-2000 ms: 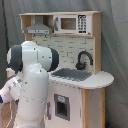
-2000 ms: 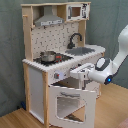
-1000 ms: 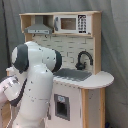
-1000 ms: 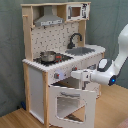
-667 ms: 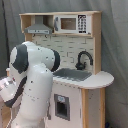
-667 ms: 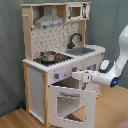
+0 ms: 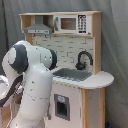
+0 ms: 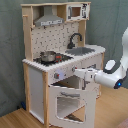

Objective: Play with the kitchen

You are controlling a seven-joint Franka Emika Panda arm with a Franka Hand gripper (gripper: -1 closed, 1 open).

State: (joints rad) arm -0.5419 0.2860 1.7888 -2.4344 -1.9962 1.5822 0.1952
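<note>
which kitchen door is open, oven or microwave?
The oven door, below the counter: it is swung out from the cabinet, by the gripper. The microwave up top looks closed.

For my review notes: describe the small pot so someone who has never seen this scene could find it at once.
Start at the toy kitchen, tall, white and light wood, and look under the grey hood at the dark stovetop. The pot sits there in the second exterior view, to the second exterior view's left of the sink and black faucet. It is the only loose metallic item on the counter.

In the first exterior view the big white arm (image 7: pixel 31 85) hides the left side of the kitchen (image 7: pixel 80 75); the gripper is hidden too.
</note>
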